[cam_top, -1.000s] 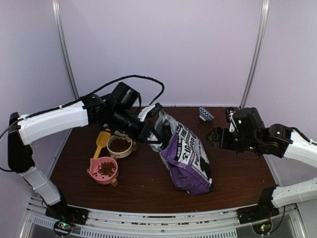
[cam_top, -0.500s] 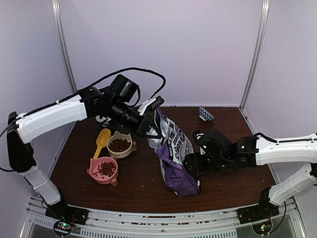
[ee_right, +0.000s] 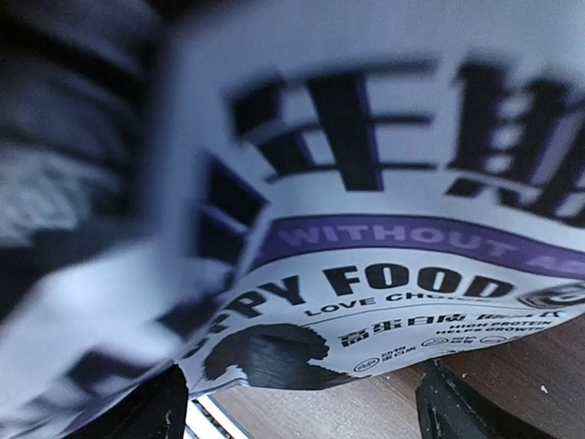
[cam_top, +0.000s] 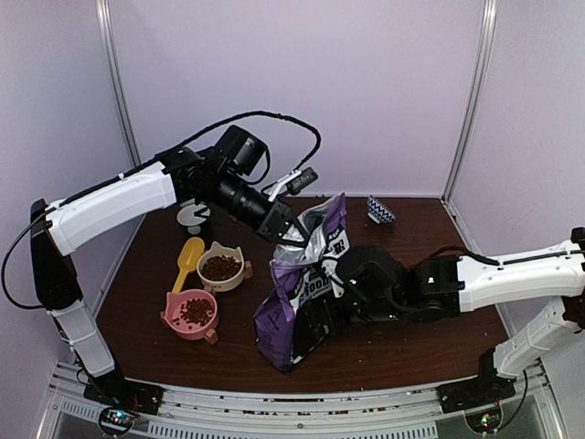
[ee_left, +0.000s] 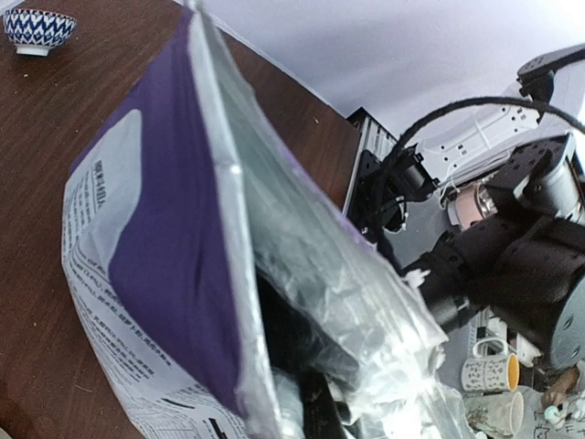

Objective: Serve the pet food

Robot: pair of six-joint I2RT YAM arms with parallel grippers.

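Worrying comes first for us: the bag (cam_top: 302,293) stands tipped up on the table (cam_top: 430,347), and we think it could slip, flop over and spill whatever is inside. Our left gripper (cam_top: 291,227) is clamped tight on the bag's top edge. That edge is thin and shiny, so we think a small tug could pull it free. Our right gripper (ee_right: 302,375) has its fingers spread wide at the bag's printed side. We cannot tell if they press on the bag or only sit just beside it. If that arm pushes too hard, we think the bag could swing over and bump the bowls. The pet food (cam_top: 220,267) is on the left arm's side of the bag, apart from it. It sits in a cream bowl (cam_top: 219,284) and a pink bowl (cam_top: 174,320), and a yellow scoop (cam_top: 187,261) lies a bit farther from the bag. The food looks like lots of small, dry, dark reddish-brown bits piled in a loose heap. Inside the bag's open mouth we see only crinkly silver lining and no food.
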